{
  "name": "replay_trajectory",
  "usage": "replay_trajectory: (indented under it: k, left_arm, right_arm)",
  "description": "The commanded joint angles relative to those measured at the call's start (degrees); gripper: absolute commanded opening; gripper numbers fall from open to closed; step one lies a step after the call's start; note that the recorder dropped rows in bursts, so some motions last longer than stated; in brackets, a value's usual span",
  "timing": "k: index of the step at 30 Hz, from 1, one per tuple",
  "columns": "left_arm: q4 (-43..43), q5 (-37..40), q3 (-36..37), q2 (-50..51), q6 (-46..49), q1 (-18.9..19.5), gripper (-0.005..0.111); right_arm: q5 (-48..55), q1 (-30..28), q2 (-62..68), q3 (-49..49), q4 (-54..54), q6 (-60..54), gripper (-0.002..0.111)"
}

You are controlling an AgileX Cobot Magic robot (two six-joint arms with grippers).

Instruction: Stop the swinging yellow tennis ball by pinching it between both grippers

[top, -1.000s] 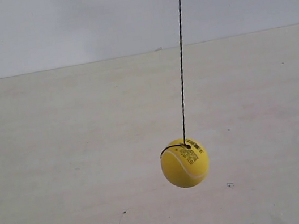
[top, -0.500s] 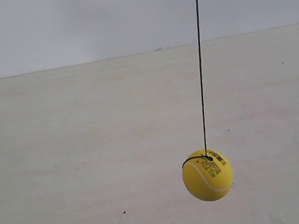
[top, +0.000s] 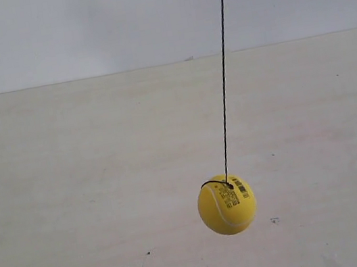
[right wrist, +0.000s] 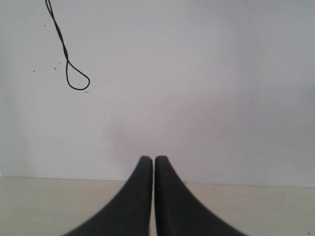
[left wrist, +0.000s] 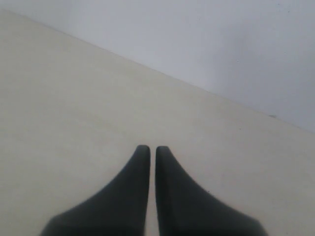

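A yellow tennis ball (top: 227,204) hangs in the air on a thin black string (top: 224,78). It is above a pale counter (top: 72,192), low in the exterior view and a little right of middle. The string runs up out of the picture on a slant, leaning toward the view's right as it rises. A white curved seam and a black barcode print face the camera. Behind the counter stands a plain grey-white wall (top: 78,27).

My left jaws are closed and empty, two black tapered tips with only a thin slit between them, pointing out over the counter toward the wall.

My right jaws are closed and empty too, aimed at the wall, where a small loop of black cord (right wrist: 78,81) dangles.
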Motion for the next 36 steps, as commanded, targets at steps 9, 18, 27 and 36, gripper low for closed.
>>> replay_trajectory:
  k: [9,18,27,36]
  left_arm:
    - [-0.16,0.46,0.19,-0.09,24.98,0.1,0.005]
    - [-0.16,0.46,0.19,-0.09,24.98,0.1,0.005]
    - [-0.16,0.33,0.19,-0.09,25.0,0.1,0.005]
    - [-0.16,0.33,0.19,-0.09,25.0,0.1,0.005]
  right_arm:
    - [-0.58,0.01,-0.11,-0.2,-0.12,-0.12,0.0]
    - [-0.58,0.01,-0.11,-0.2,-0.12,-0.12,0.0]
    - [-0.58,0.01,-0.11,-0.2,-0.12,-0.12,0.0]
    - [-0.58,0.01,-0.11,-0.2,-0.12,-0.12,0.0]
